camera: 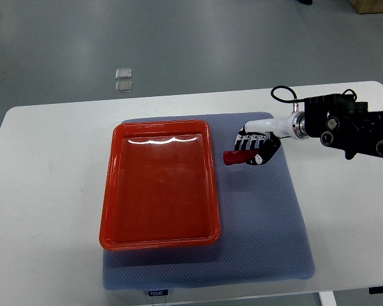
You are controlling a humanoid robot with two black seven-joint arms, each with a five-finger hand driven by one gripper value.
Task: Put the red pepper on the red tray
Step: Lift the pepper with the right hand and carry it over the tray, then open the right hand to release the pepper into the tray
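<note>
Top view, near to far: blue-grey mat (262, 236) on white table (45, 191), its near edge toward 6 o'clock; red tray (108, 204) lies on the mat's left half, shallow, nothing in it, glare on its far wall. Just off the tray's far-right corner, toward 3 o'clock, the right hand (255, 148) hangs over the mat, fingers curled around the red pepper (233, 157), which pokes out toward 9 o'clock, clear of the tray rim. Farther out at 11 o'clock, two small clear squares (124, 79) on grey floor
</note>
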